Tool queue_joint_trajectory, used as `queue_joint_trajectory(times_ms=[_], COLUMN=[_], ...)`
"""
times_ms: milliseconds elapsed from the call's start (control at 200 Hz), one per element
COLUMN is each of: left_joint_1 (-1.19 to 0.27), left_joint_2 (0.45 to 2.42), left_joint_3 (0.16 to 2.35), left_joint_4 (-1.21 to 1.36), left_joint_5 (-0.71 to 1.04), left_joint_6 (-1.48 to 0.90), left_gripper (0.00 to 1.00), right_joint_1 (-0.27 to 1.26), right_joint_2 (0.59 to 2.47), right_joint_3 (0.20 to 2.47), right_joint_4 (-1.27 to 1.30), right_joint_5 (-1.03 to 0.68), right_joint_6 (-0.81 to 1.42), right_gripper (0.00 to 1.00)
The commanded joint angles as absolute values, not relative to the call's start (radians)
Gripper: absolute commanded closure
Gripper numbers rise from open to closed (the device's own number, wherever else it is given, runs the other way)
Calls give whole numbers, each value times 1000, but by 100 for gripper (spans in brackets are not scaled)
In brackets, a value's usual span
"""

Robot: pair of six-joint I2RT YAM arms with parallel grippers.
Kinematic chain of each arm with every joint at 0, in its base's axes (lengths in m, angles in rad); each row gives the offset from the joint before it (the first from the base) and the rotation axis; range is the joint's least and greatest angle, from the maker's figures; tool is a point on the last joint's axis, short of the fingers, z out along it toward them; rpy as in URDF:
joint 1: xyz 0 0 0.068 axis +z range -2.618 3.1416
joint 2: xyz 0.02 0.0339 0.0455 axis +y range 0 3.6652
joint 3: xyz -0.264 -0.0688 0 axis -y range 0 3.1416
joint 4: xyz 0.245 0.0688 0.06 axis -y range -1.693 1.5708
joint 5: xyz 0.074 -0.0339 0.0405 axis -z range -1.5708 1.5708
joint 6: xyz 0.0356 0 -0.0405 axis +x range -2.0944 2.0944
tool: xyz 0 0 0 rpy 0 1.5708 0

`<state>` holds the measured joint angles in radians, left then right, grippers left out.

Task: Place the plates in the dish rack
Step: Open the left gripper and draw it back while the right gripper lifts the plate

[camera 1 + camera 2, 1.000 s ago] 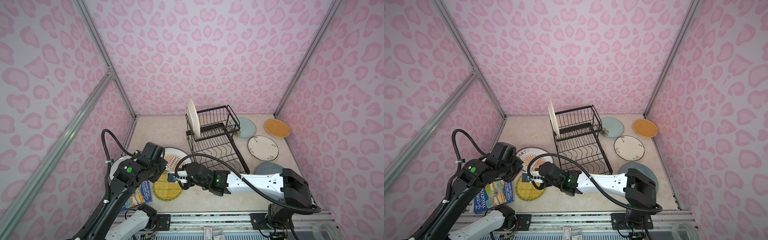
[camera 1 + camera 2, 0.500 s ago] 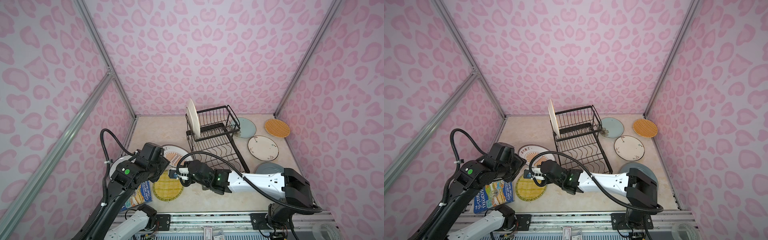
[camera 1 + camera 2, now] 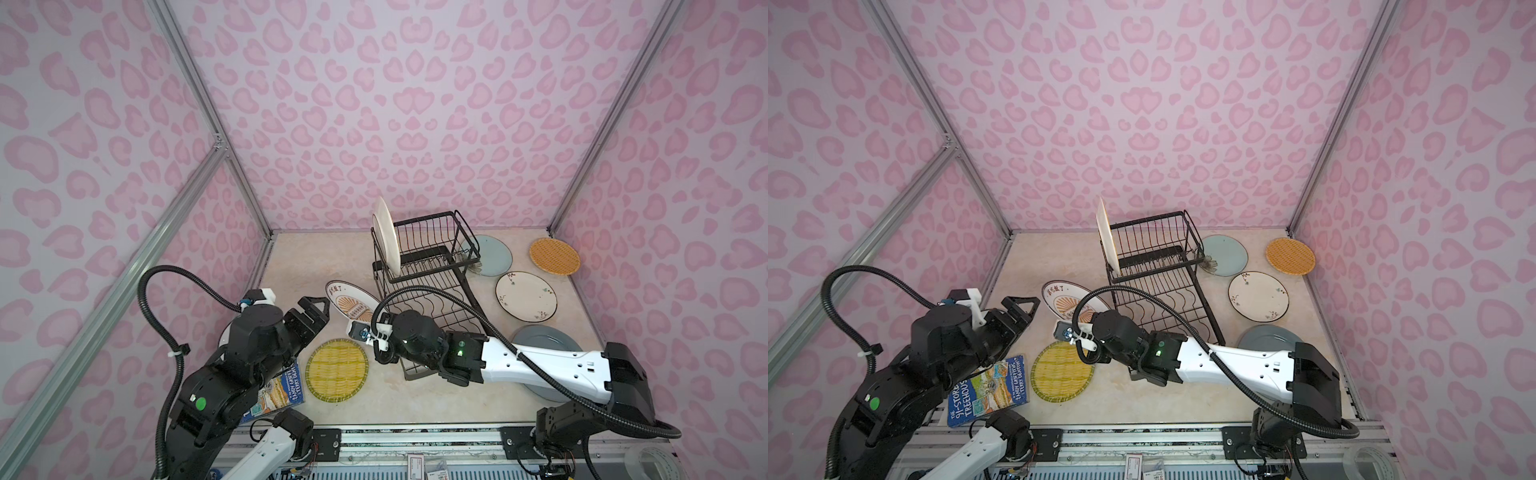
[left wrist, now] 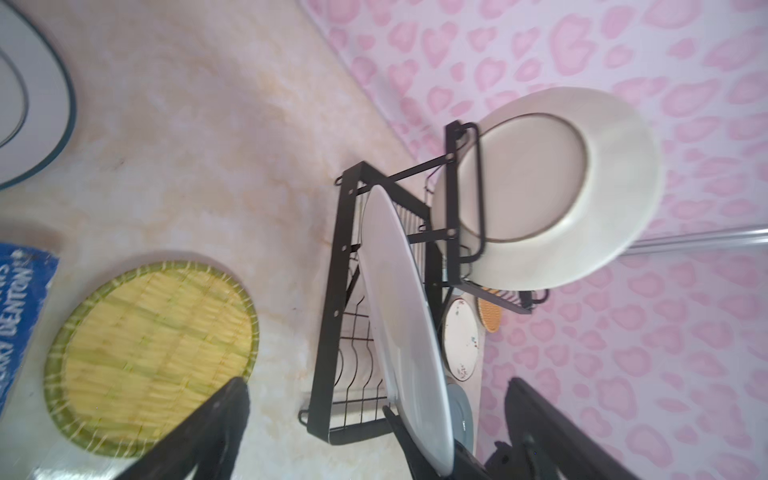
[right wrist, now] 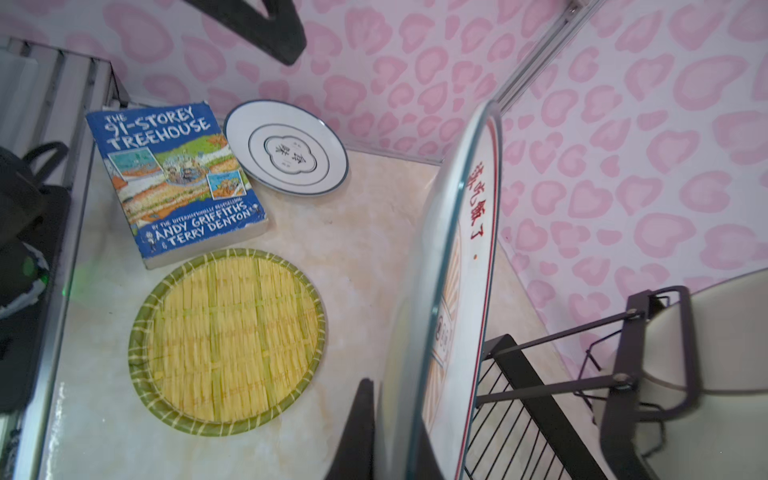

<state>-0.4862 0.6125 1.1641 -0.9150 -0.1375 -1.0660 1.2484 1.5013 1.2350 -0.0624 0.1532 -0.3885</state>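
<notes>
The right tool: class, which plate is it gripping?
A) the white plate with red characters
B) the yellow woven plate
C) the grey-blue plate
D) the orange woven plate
A: the right wrist view shows the right tool shut on the rim of the white plate with red characters, held on edge.

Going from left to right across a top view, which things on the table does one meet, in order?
Book → yellow woven plate → dish rack → pale blue plate → orange woven plate. Left out: the printed plate, which overlaps the yellow one.
</notes>
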Motion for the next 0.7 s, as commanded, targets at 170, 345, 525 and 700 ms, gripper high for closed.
queue_joint_trajectory(times_ms=[170,345,525,700], left_joint_1=[-485,-485,-485,-486], left_joint_2=[404,415,455,526], left_joint_3=[1131,1136,1041,972], left_joint_4=[-577,-536,-395,-275], left_joint_5=[-99,-21,159,267], left_joint_6=[-725,-592,-560,-568], left_gripper=[2,2,2,3], right_joint_1=[1282,1279,1180,940], right_joint_2=[1438,1398,1359,1336], right_joint_3=[1466,1632,1784,1851], right_joint_4=[-207,-253,-285,-303], right_joint_5=[116,104,36,-93], right_joint_6=[-193,-137,-29,125], right_gripper=[100,100,100,100])
